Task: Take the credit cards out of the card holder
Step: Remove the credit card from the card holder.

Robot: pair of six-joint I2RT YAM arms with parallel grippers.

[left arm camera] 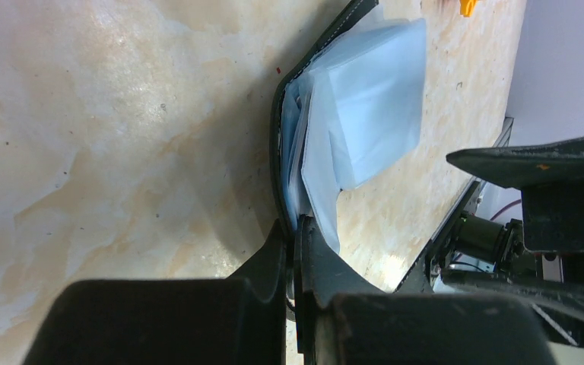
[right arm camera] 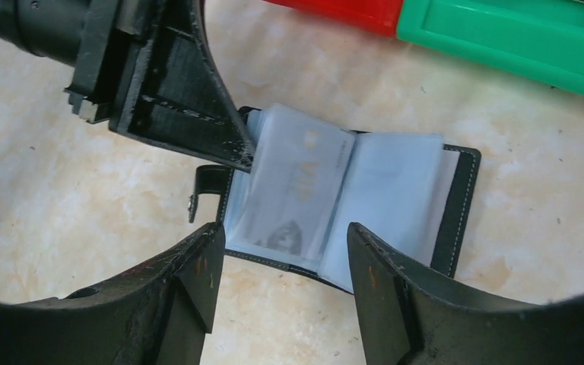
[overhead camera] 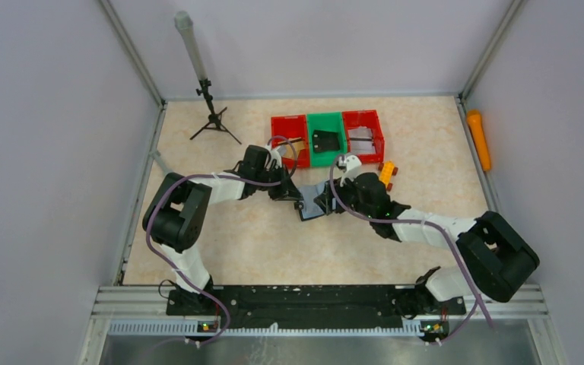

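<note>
The card holder (overhead camera: 312, 206) is held open and tilted above the table between my two grippers. Its pale grey-blue sleeves (right arm camera: 395, 190) fan upward. A card with faint print (right arm camera: 304, 182) shows inside the left sleeve. My left gripper (left arm camera: 295, 228) is shut on the holder's left edge, next to the closing tab (right arm camera: 205, 182). It also shows in the right wrist view (right arm camera: 245, 156). My right gripper (right arm camera: 285, 236) is open and empty, hovering just above the holder's near edge. The holder's sleeves also show in the left wrist view (left arm camera: 372, 99).
Three bins stand just behind the holder: red (overhead camera: 280, 124), green (overhead camera: 325, 120) holding a small black case (overhead camera: 325, 141), and red (overhead camera: 380, 133). A small orange object (overhead camera: 386, 173) lies by my right gripper. An orange cylinder (overhead camera: 479, 141) lies at the right wall, a tripod (overhead camera: 213, 114) at the back left.
</note>
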